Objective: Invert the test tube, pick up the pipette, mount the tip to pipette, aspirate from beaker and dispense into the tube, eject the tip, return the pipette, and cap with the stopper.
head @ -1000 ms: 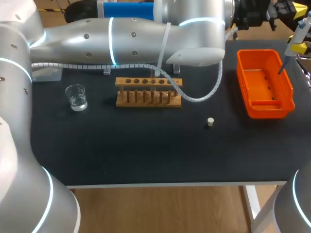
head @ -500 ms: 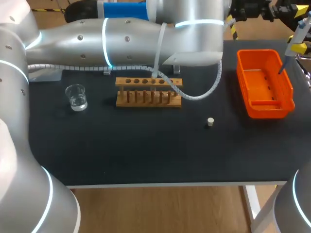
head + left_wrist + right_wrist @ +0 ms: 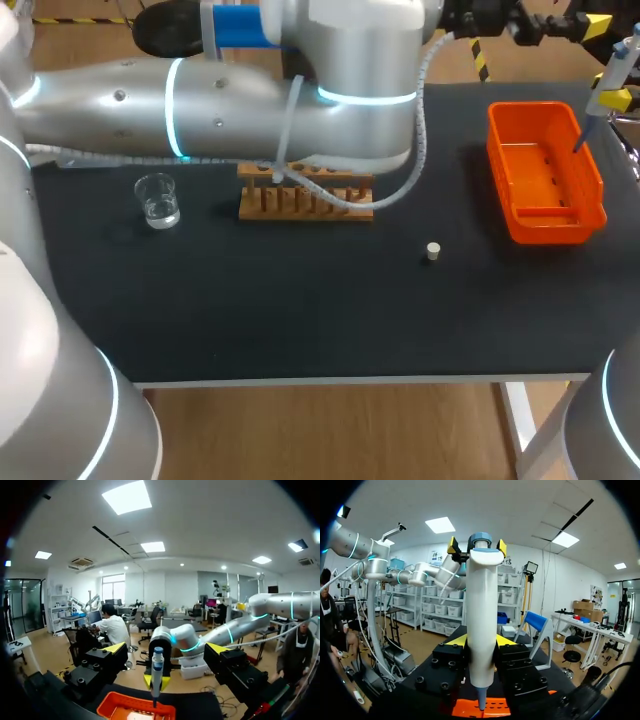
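Observation:
My right gripper (image 3: 611, 98) (image 3: 481, 640) is shut on a white pipette (image 3: 622, 56) (image 3: 481, 605) with a blue top, held upright over the orange tray (image 3: 545, 225). A dark tip (image 3: 583, 136) on the pipette points down into the tray. My left gripper (image 3: 575, 25) (image 3: 166, 648) stands wide open at the back right, level with the pipette's top and holding nothing. The wooden tube rack (image 3: 305, 203) is partly hidden behind my left arm. A glass beaker (image 3: 157, 200) of clear liquid stands left of the rack. A small pale stopper (image 3: 432, 251) lies on the black table.
My left arm (image 3: 250, 95) stretches across the back of the table from the left, over the rack. The tray (image 3: 135, 711) (image 3: 492, 707) sits near the right edge.
My left gripper has gone from shut to wide open. The left arm has swung forward, and it now covers the back of the rack. The right arm and pipette have kept still.

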Action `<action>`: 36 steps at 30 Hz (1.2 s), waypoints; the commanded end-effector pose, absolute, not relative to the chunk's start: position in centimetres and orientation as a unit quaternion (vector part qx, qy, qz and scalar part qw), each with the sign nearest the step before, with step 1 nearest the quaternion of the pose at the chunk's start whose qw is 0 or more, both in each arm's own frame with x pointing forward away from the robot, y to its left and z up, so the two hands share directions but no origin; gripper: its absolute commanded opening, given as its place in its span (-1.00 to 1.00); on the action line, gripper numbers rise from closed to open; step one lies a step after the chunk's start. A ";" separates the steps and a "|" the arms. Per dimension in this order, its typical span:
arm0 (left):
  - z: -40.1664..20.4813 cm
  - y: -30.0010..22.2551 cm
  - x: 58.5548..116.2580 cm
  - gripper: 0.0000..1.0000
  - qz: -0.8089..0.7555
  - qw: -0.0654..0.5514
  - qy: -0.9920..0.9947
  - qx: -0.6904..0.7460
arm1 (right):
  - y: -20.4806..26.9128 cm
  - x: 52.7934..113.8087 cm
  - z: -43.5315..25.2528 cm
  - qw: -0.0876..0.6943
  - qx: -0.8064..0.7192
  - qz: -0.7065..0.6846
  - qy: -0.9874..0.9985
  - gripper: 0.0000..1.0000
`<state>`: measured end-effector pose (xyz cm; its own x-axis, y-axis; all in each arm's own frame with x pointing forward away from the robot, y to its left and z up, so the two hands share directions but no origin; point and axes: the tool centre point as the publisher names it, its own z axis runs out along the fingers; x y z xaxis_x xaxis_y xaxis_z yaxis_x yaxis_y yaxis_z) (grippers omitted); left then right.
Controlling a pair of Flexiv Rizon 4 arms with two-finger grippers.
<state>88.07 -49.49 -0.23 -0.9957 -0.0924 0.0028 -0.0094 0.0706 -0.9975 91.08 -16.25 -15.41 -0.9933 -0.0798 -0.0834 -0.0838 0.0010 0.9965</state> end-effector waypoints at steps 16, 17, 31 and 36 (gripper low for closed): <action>-3.5 -39.6 83.1 1.00 -0.653 0.028 0.756 -0.041 | -16.3 91.1 -15.3 0.001 -0.058 0.704 0.708 -1.00; -3.7 -39.3 83.0 1.00 -0.654 0.031 0.754 -0.042 | -16.3 91.1 -15.3 0.001 -0.058 0.704 0.708 -1.00; -7.9 -34.2 81.3 1.00 -0.693 0.046 0.717 -0.067 | -16.3 91.1 -15.3 0.001 -0.058 0.704 0.708 -1.00; -9.5 -32.3 80.9 1.00 -0.707 0.045 0.702 -0.070 | -16.3 91.1 -15.3 0.001 -0.058 0.704 0.708 -1.00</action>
<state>81.58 -34.18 -8.55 -0.9859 -0.1631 0.0368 -0.0640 0.1648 -0.9843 91.07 -16.25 -15.41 -0.9933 -0.0798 -0.0834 -0.0838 0.0010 0.9965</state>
